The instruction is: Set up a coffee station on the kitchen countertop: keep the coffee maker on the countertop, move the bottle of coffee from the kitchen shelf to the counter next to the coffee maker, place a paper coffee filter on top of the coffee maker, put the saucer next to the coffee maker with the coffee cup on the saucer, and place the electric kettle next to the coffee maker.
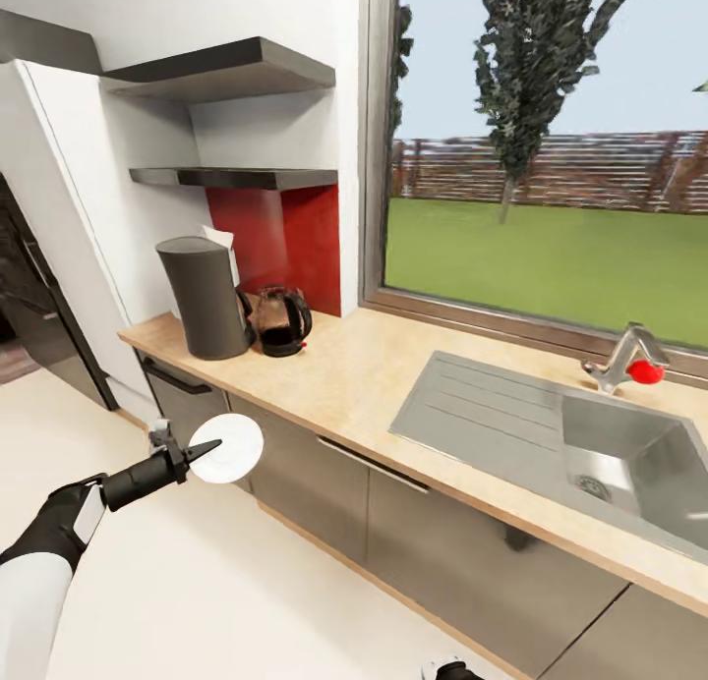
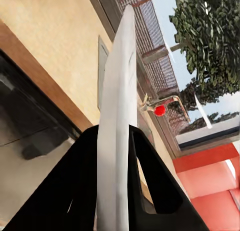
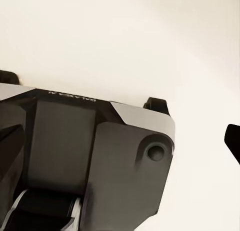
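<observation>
Saucer (image 1: 227,448) sat clamped edge-on between the left gripper (image 1: 202,452) fingers, lower left of the head frame, in the air over the floor just short of the cabinet fronts. In the left wrist view the saucer (image 2: 116,116) ran as a thin white blade straight out from the black fingers (image 2: 75,191), its flat plane continuing the gripper's line. White, round, plain; no cup on it.

Coffee maker (image 1: 205,297) stood up and slightly right of the gripper, on the countertop (image 1: 364,366) near its left end, with the dark glass kettle (image 1: 283,320) touching or just beside it on its right. Left arm was clearly nearer. Judgement: reach goes forward and up over the counter edge.

Right gripper (image 1: 447,670) barely showed at bottom edge; state could not be told.
</observation>
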